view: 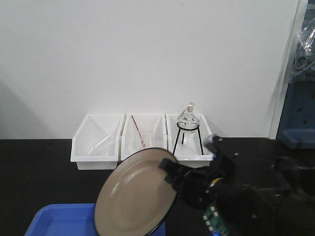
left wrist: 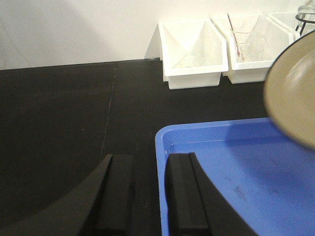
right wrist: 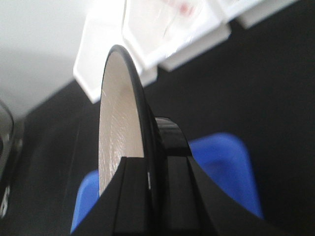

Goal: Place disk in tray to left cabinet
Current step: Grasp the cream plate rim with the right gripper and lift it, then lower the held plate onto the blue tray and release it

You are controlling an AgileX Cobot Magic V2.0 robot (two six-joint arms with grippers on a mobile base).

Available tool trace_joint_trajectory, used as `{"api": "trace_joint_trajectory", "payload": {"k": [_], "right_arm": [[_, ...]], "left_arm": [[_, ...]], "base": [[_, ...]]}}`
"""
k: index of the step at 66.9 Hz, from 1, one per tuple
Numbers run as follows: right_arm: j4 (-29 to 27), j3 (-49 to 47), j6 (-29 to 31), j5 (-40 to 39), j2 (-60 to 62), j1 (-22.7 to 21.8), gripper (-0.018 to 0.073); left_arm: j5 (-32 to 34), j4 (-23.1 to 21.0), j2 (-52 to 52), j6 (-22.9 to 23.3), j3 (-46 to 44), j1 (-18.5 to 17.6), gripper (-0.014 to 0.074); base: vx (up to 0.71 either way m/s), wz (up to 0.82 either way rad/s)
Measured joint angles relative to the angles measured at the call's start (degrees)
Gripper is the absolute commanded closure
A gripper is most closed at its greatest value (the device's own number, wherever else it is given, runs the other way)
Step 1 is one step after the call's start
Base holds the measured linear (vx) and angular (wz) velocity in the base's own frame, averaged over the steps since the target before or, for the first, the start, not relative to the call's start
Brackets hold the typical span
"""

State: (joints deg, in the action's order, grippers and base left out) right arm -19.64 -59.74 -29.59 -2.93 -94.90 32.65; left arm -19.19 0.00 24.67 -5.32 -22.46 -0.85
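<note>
The right fingers [right wrist: 133, 196] are clamped on the black rim of the disk [view: 135, 194], holding it tilted on edge over the blue tray [view: 54, 219]. The frame cuts off the disk's lower edge and the tray's near side, so it is unclear whether they touch. The left fingers [left wrist: 115, 191] are narrowly parted astride the tray's left rim above the black counter [view: 39, 167], and a strip of counter shows between them.

Left tool [left wrist: 149, 166]: 2 fingers slightly parted, gripping nothing, pointing forward.
Right tool [right wrist: 152, 164]: 2 fingers clamped across the disk [right wrist: 115, 113] rim.
Right arm [view: 251, 196]: reaching in low, wrist angled left.
</note>
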Motion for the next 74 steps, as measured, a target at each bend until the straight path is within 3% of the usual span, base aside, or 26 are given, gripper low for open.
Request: {"api": "trace_joint_trajectory", "payload": {"k": [14,41,51,74], "right_arm": [[0.0,-3.01,0.0,0.16,-9.25,7.08,0.0564],[-1.41,-4.36,-0.27,-3.3,-16.39,7.49,0.0535],[-1.66,-4.64,3.69,-1.05,-17.02,7.43,0.0448],[-0.33,-4.25,12.49,8.13,-18.2,7.45,0.0102]], "left_arm": [[0.04,0.0,0.0,-0.02,0.0,0.0,0.0272],[0.04,0.0,0.0,-0.02,0.0,0.0,0.0272],[0.04,0.0,0.0,-0.07,0.0,0.0,0.0272],[0.04,0.0,0.0,-0.07,0.0,0.0,0.0272]], "base": [[0.0,0.0],[0.0,0.0],[0.0,0.0],[0.0,0.0]]}}
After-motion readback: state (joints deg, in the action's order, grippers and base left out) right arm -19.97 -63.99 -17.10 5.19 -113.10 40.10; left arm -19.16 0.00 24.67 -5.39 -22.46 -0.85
